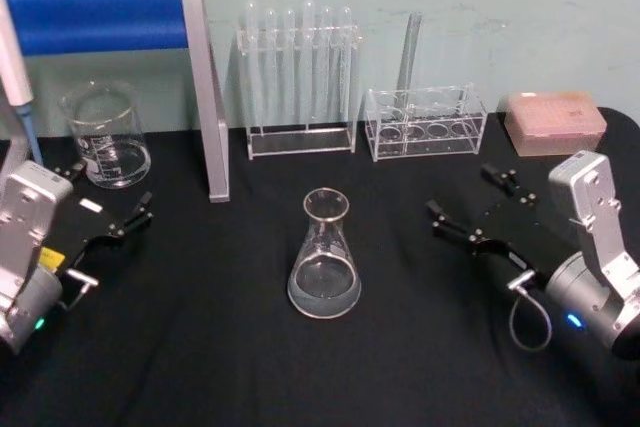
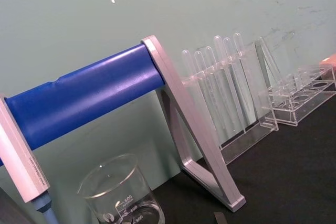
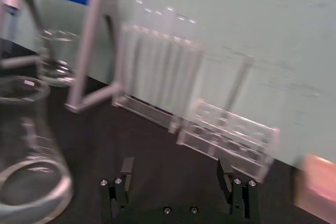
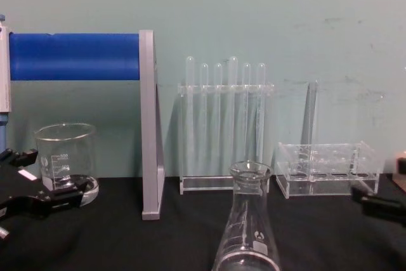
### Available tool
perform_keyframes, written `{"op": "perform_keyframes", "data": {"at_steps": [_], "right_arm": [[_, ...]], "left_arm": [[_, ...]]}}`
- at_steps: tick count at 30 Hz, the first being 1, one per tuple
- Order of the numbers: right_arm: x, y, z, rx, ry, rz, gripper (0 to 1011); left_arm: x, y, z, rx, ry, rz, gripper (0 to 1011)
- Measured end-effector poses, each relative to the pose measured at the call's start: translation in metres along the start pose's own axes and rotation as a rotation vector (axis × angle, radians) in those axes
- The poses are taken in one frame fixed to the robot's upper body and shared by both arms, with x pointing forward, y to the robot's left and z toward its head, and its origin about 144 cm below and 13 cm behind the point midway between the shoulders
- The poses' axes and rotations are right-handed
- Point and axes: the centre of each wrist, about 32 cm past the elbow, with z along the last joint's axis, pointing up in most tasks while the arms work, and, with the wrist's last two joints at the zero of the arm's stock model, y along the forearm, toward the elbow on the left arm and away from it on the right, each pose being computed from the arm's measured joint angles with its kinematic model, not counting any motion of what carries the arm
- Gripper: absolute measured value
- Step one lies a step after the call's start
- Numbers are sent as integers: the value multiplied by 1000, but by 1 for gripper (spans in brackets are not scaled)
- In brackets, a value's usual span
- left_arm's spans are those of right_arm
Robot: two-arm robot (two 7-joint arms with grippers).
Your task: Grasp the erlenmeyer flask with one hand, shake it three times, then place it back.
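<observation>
The erlenmeyer flask [image 1: 323, 259] stands upright on the black table, in the middle and near the front, with nothing touching it. It also rises clear and conical at the bottom of the chest view [image 4: 248, 226] and looms at the edge of the right wrist view [image 3: 26, 150]. My right gripper [image 1: 460, 189] hovers low over the table to the flask's right, open, its fingers pointing toward the flask and the racks. The right wrist view shows this gripper [image 3: 176, 170] wide apart with nothing between its fingers. My left gripper [image 1: 112, 187] rests open at the left, beside the beaker.
A glass beaker [image 1: 105, 137] stands back left under a blue-barred stand [image 1: 100, 17] with a grey leg [image 1: 212, 107]. Behind the flask are a test tube rack [image 1: 298, 82], a low clear rack [image 1: 425, 125] and a pink box [image 1: 555, 119].
</observation>
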Motion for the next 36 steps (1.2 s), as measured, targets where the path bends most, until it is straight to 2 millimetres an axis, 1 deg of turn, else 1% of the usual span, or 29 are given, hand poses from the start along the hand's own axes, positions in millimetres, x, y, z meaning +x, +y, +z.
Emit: {"op": "perform_keyframes", "data": {"at_steps": [9, 18, 24, 36], "right_arm": [[-20, 4, 2, 27, 86, 141, 1002], [-37, 10, 2, 45, 133, 249, 1002], [-42, 16, 3, 56, 147, 287, 1003], [-52, 37, 2, 73, 135, 325, 1002]], "left_arm": [[0, 0, 0, 0, 0, 0, 1001], [0, 0, 0, 0, 0, 0, 1001], [0, 0, 0, 0, 0, 0, 1001], [0, 0, 0, 0, 0, 0, 1001]]}}
